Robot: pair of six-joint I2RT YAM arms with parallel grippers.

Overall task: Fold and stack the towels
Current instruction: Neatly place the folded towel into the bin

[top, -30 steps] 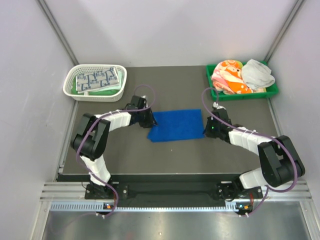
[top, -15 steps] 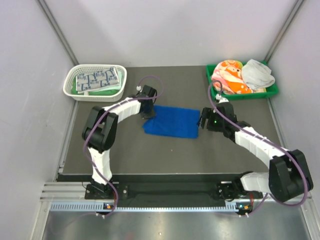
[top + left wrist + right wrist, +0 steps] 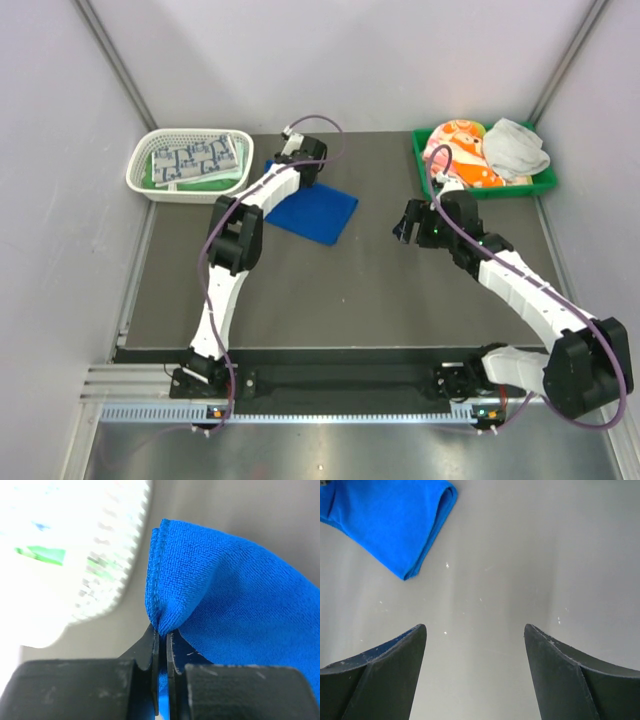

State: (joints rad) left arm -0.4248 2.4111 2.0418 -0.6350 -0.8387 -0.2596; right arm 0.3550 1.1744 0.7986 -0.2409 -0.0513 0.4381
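Left tool [image 3: 161,630] clamped on corner of folded blue towel [image 3: 318,212]; towel rests on worktop [image 3: 340,300] beside basket [image 3: 185,193]. Right tool [image 3: 475,640] wide open, empty. Step judged: stacking. Next: lift towel over rim, release on stack.

The blue towel [image 3: 315,213] has swung from centre frame to the upper left, one corner up beside the white basket [image 3: 135,170]. The left fingers [image 3: 155,642] have snapped shut on that corner and reached far across the worktop. The right fingers [image 3: 404,228] have let go and sprung wide.
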